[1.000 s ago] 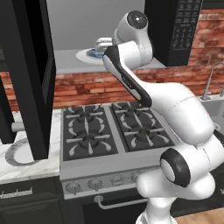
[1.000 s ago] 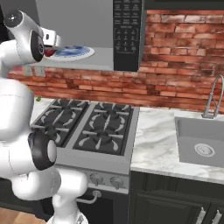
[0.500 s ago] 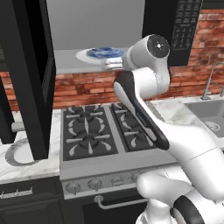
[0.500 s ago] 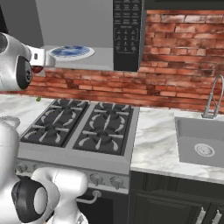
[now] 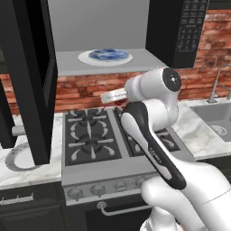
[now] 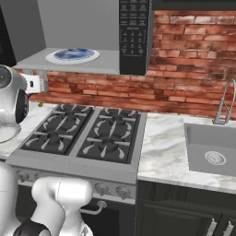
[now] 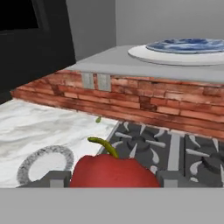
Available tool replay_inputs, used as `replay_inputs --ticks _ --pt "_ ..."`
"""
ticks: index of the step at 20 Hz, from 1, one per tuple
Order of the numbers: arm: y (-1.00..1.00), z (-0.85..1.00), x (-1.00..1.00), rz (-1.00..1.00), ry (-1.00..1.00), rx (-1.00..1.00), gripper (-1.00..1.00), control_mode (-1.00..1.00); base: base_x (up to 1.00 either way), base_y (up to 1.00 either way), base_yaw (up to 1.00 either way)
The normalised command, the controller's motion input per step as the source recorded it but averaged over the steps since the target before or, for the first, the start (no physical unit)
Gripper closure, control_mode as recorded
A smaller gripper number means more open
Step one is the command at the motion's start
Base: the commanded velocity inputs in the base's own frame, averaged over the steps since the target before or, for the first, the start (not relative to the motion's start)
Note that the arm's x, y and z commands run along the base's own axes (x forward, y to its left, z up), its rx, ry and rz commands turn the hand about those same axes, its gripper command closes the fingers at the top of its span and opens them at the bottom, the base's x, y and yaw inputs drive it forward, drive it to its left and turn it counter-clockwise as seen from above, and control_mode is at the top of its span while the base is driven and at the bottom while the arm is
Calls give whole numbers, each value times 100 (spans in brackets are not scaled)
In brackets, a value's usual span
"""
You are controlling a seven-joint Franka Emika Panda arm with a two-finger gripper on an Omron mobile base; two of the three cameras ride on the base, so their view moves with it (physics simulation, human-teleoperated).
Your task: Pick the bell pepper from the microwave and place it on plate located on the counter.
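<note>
In the hand view the glossy red bell pepper [image 7: 113,171], with its curled green stem, sits between my two grey fingertips [image 7: 54,178], and my gripper [image 7: 111,178] is shut on it. The hand hangs in front of the microwave, above the stove's left burners. Down to the left the grey-rimmed plate [image 7: 27,162] lies on the white marble counter [image 7: 39,127]. The left base view has that plate [image 5: 16,159] partly behind the open black microwave door [image 5: 31,76]. A keypad panel [image 5: 187,27] flanks the microwave's light grey cavity [image 5: 103,27].
A white plate with a blue patterned centre [image 5: 107,55] stays on the cavity floor. The grey stove with black grates [image 6: 85,136] fills the middle, and a sink with a tap [image 6: 214,147] lies to the right. A small green scrap [image 7: 98,118] lies by the brick wall.
The arm has drawn back out of the microwave cavity and come down to the left, carrying the pepper away from the blue plate to over the stove's left side.
</note>
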Motion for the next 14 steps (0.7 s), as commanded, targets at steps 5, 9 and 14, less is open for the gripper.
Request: replay_inputs --ticks 5,9,14 --pt "59 -77 3 18 2 -2 100 -100 0 0 0" --pt "78 -61 17 7 8 -7 100 -100 0 0 0" --pt "81 -56 21 2 9 -10 100 -100 0 0 0"
